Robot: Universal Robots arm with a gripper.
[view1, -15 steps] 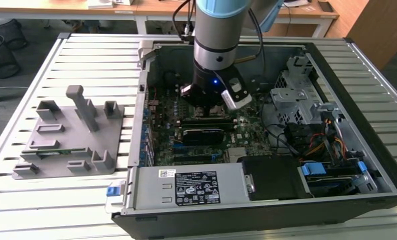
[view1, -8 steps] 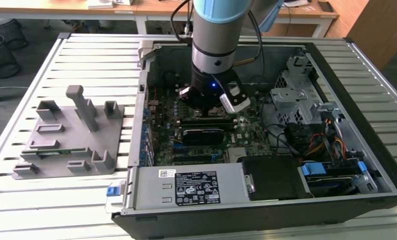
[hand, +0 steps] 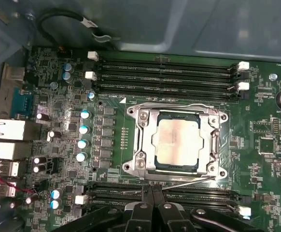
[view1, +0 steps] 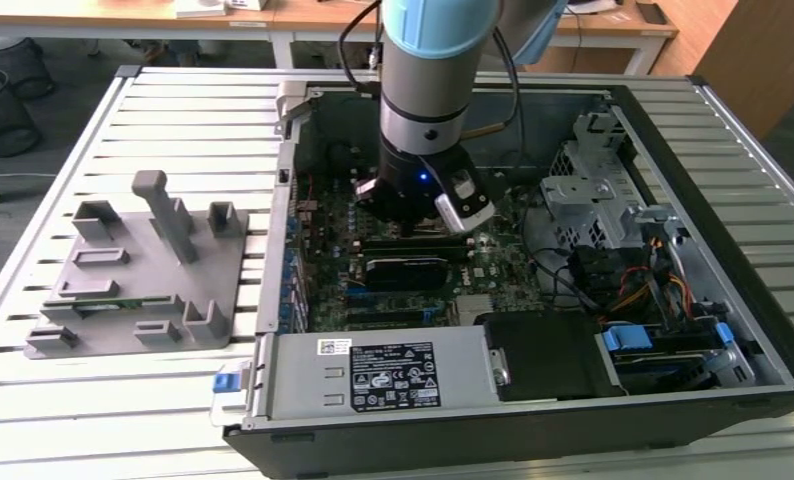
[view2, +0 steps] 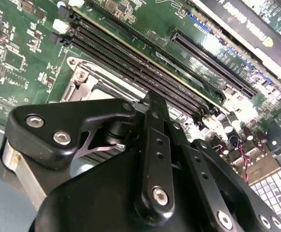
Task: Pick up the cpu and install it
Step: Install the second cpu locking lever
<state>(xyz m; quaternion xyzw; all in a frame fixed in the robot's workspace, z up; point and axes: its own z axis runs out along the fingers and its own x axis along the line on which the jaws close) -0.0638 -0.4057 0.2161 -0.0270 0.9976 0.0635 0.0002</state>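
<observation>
The cpu [hand: 176,142], a flat square chip with a silver-grey top, lies in the motherboard socket [hand: 141,145] inside its metal frame, with a thin wire lever [hand: 191,181] along the frame's near side. My gripper [hand: 153,189] hovers just off that side of the socket, its black fingers pressed together with nothing between them. In the exterior view the gripper [view1: 408,228] hangs low inside the open computer case [view1: 717,300], over the motherboard. In the second wrist view the gripper [view2: 152,104] and its black linkages cover most of the socket.
Memory slots [hand: 164,72] run along both sides of the socket. A graphics card [view1: 404,265], power supply [view1: 384,370] and drive cage [view1: 597,190] crowd the case. A grey fixture [view1: 144,270] stands on the slatted table at the exterior view's left.
</observation>
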